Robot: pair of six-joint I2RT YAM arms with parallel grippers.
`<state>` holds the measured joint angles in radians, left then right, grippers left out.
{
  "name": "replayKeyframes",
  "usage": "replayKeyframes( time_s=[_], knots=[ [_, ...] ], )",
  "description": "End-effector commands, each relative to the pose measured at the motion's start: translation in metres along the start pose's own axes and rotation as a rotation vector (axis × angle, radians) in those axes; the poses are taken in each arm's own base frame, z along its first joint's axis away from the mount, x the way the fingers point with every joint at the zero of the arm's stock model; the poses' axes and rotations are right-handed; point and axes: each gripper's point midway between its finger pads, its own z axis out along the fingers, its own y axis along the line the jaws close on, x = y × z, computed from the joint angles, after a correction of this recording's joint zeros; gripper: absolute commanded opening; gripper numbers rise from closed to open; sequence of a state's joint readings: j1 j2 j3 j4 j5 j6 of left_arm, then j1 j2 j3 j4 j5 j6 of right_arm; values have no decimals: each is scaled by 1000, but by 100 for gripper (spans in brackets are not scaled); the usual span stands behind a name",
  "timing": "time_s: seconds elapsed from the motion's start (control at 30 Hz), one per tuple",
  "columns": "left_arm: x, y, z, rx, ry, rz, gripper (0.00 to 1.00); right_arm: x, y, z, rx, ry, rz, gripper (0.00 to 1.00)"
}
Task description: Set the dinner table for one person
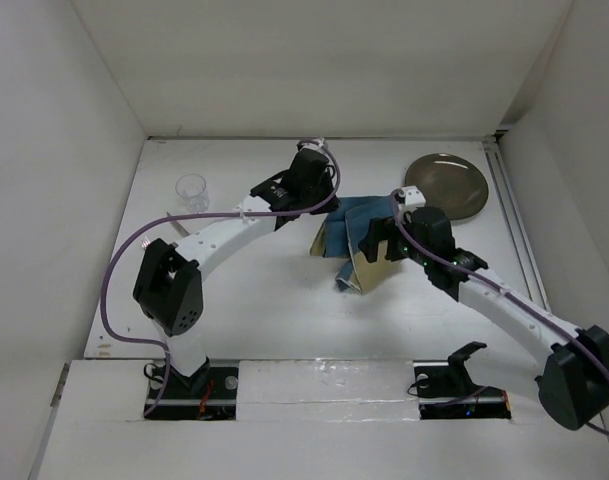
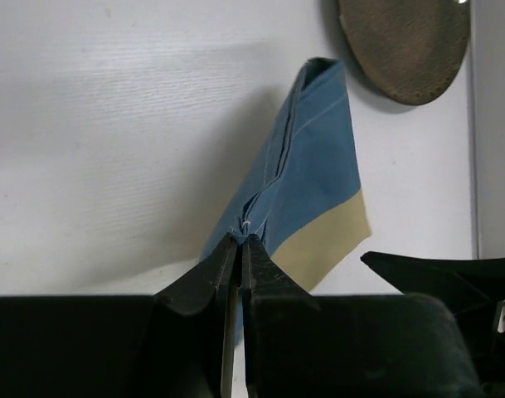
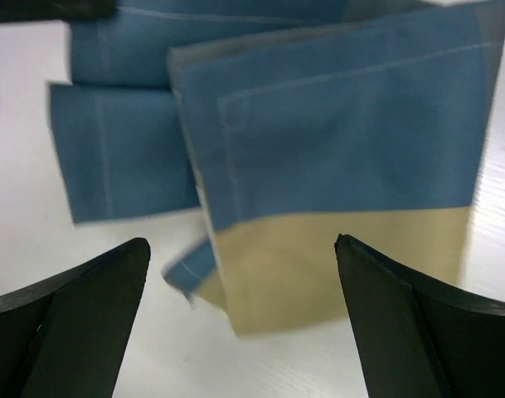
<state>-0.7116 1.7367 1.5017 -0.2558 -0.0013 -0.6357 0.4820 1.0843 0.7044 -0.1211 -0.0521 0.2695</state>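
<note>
A blue-and-tan cloth placemat lies crumpled and folded in the middle of the white dinner table. My left gripper is shut on a corner of the placemat's blue part, which rises off the table; in the top view the left gripper is at the cloth's far left edge. My right gripper hangs open above the placemat's tan band, its jaws wide apart with nothing between them. In the top view the right gripper sits over the cloth's right side.
A round brown plate lies at the back right, also in the left wrist view as the plate. A clear cup stands at the back left. White walls close in the table on three sides.
</note>
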Motion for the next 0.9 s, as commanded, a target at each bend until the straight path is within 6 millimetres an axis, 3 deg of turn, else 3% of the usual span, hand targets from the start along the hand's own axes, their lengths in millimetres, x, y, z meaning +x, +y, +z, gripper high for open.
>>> replayKeyframes(
  time_s=[0.0,0.33,0.4,0.53,0.63,0.73,0.8,0.83,0.87],
  knots=[
    [1,8,-11,-26,-18,23,0,-31,43,18,-154,-138,-51,100],
    [9,0,-21,34,13,22,0,-41,50,57,-70,-187,-44,95],
    [9,0,-21,34,13,22,0,-35,51,68,-63,-168,-48,89],
    [10,2,-24,35,12,31,0,-42,54,73,-71,-193,-46,72],
    [9,3,-23,27,7,31,0,-42,53,75,-62,-194,-45,71],
    [11,3,-26,34,12,31,0,-34,48,85,-41,-169,-56,62],
    [11,3,-26,35,12,31,0,-32,48,88,-41,-168,-56,52],
    [11,3,-26,35,12,31,0,-35,49,88,-44,-178,-55,39],
    [9,1,-29,40,5,31,0,-35,49,88,-44,-178,-55,34]
  ],
)
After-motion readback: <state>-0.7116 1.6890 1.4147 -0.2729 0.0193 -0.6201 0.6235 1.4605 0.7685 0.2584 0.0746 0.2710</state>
